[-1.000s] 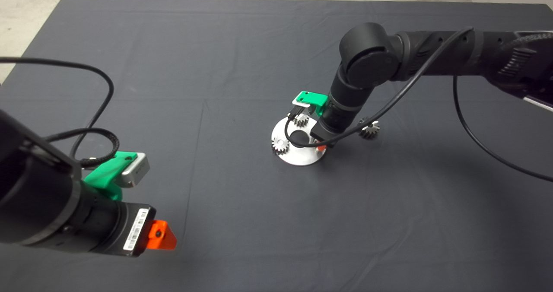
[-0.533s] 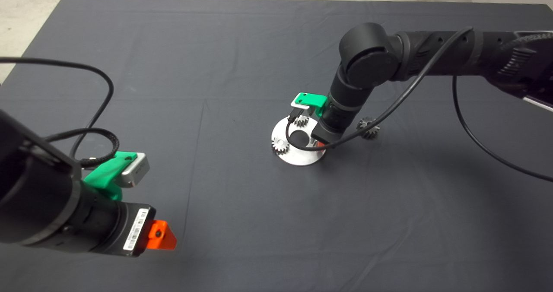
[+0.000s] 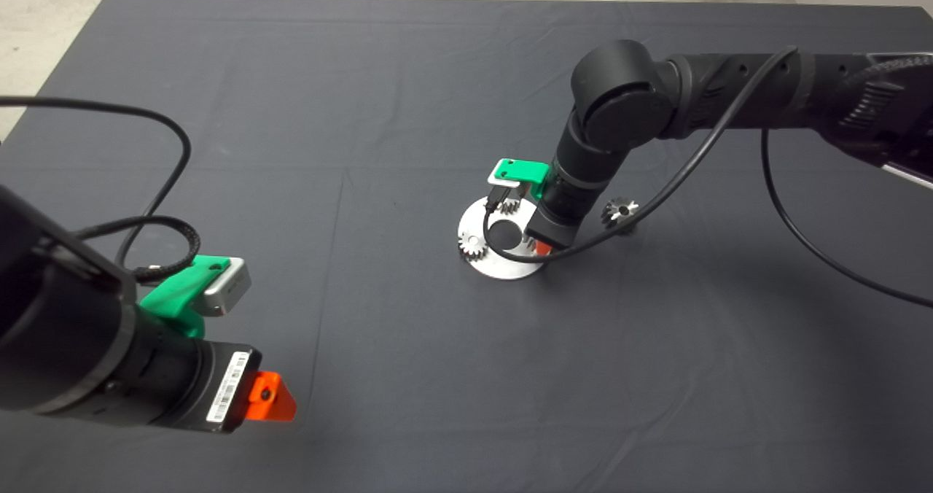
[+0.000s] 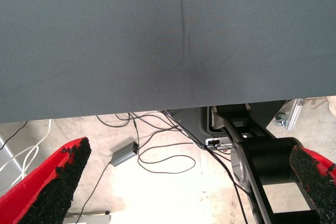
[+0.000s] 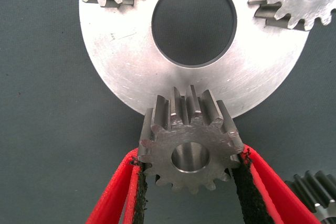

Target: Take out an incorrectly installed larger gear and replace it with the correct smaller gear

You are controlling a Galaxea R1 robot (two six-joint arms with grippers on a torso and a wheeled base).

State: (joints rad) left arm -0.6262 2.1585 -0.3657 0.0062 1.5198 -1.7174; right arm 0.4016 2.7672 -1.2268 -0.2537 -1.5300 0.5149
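Dark mat point(image 3: 364, 99) under the right claw point(image 5: 189, 182) gripping the smaller gear point(image 5: 190, 148); left claw point(image 4: 178, 182) wide over floor cables.

The mat point(image 3: 364, 114) looked like matt dark cloth with a fine weave and soft creases. The round plate point(image 5: 131, 72) was brushed silver metal, faintly scratched, with a dull sheen. The smaller gear point(image 5: 189, 148) was grey machined steel, its face slightly rough and its bore shinier. The right gripper point(image 5: 190, 182) had glossy red plastic fingers point(image 5: 113, 198) lined with coarse, grainy black pads point(image 5: 247, 192). The larger gear point(image 3: 619, 210) glinted like bright metal.
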